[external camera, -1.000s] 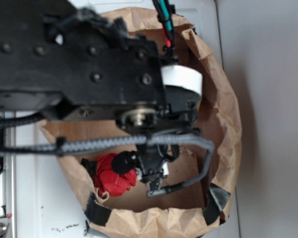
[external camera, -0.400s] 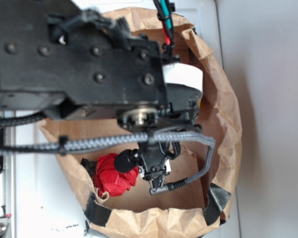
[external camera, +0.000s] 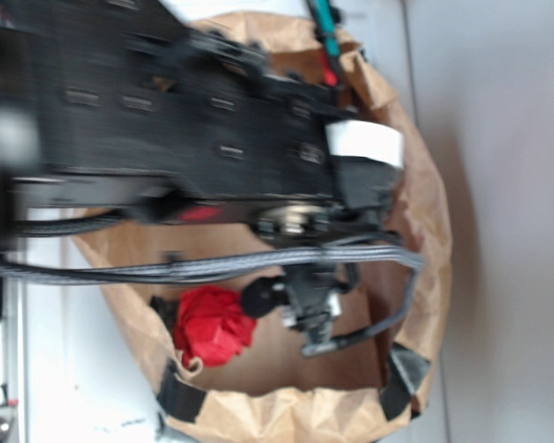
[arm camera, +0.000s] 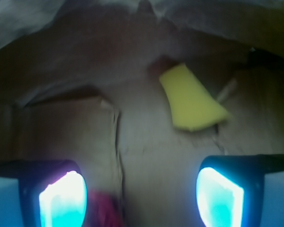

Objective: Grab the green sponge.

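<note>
Wrist view showed the green sponge (arm camera: 192, 100), in truth a yellow wedge-shaped foam block, lying flat on the brown cardboard floor (arm camera: 156, 151) of a crumpled brown paper bag (external camera: 423, 231). It sat ahead of the gripper (arm camera: 141, 198) and off toward the right-hand finger, well apart from both fingertips, with nothing between them. The claw's two fingers (arm camera: 62, 197) stood wide apart, their pads glowing pale blue at the bottom corners of the frame, gripping nothing. The sponge's long axis ran roughly away from the camera with a lean, its narrow end farther and more to the left, its broad end nearer and more to the right. A red crumpled paper ball (arm camera: 102, 208) showed just inside the left finger at the bottom edge, nearer the claw than the sponge was. From the blurred exterior view the black robot arm (external camera: 175, 138) covered most of the bag, hiding the sponge, while the red ball (external camera: 212, 325) lay beside the wrist. By my judgement the coming move needed a forward reach with a shift to the right, so the open fingers straddled the wedge across its narrower width and kept clear of the red ball.
</note>
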